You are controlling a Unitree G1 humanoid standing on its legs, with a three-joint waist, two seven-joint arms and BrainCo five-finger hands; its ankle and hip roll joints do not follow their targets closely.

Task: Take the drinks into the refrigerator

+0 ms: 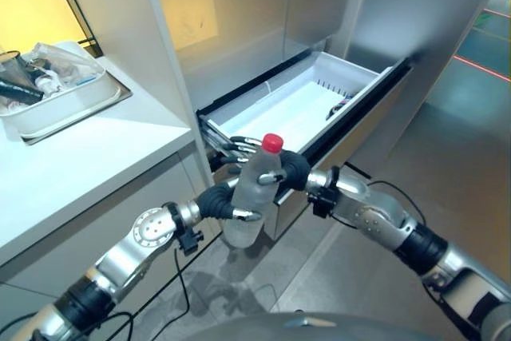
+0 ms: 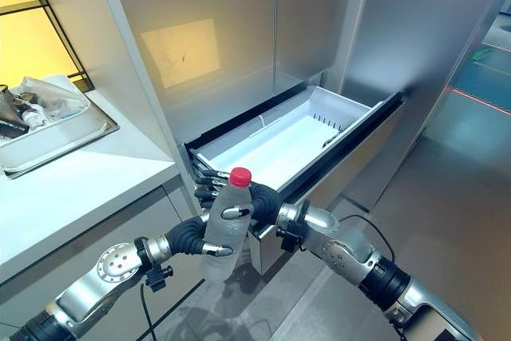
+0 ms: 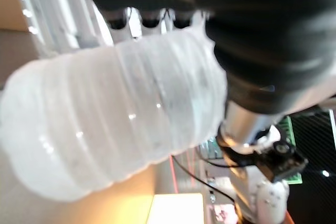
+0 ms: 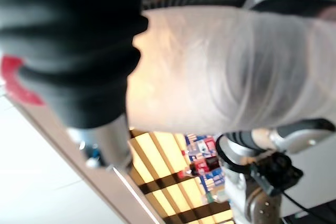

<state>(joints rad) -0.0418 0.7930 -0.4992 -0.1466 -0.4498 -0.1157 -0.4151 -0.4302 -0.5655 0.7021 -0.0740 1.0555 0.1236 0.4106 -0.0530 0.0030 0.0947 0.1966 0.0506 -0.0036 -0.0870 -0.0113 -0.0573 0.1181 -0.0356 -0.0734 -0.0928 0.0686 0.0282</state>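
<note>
Bottle (image 2: 224,227): clear ribbed plastic, red cap, upright, held in front of the open drawer.
Drawer (image 1: 375,77): white inside, pulled open from the refrigerator; a dark item at its far end is too small to identify.
Surface (image 1: 104,145): white, carrying a tray (image 1: 108,93) of cluttered items, cut off at the edge.
Left robot hand (image 1: 227,201): fingers curled around the bottle's body.
Right robot hand (image 1: 289,170): open around the bottle's upper part.

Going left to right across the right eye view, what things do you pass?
White tray of clutter on the counter → red-capped bottle → open white fridge drawer.
</note>
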